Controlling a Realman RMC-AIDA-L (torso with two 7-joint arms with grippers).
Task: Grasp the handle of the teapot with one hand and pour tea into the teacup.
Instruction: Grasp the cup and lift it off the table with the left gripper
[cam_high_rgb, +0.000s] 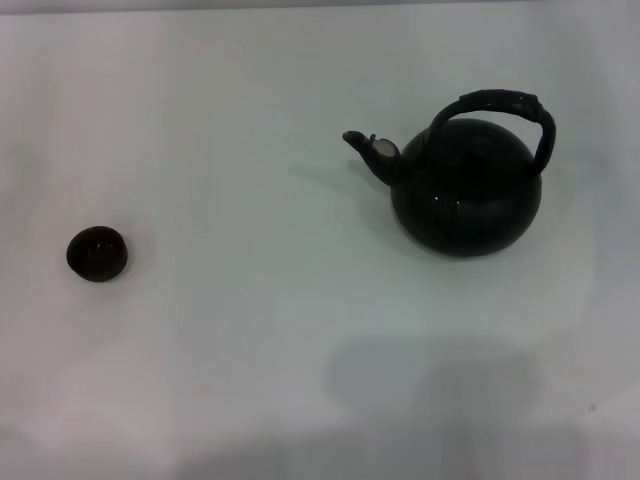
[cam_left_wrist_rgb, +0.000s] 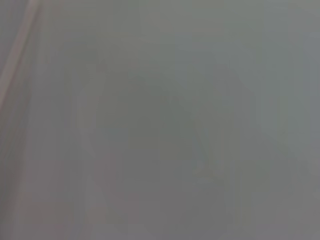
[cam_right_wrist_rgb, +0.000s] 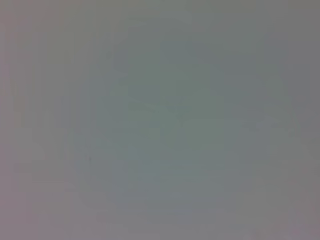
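Standing untouched, teapot (cam_high_rgb: 466, 195) far right of teacup (cam_high_rgb: 97, 253), fingers unseen.

1. The left arm is outside the head view.
2. The left gripper is not seen in any view. The left wrist view is filled only by a plain grey surface (cam_left_wrist_rgb: 160, 120), and no fingers come into it.
3. The right arm is also outside the head view.
4. The right gripper is not seen either. The right wrist view gives the same plain grey field (cam_right_wrist_rgb: 160, 120), without fingers.
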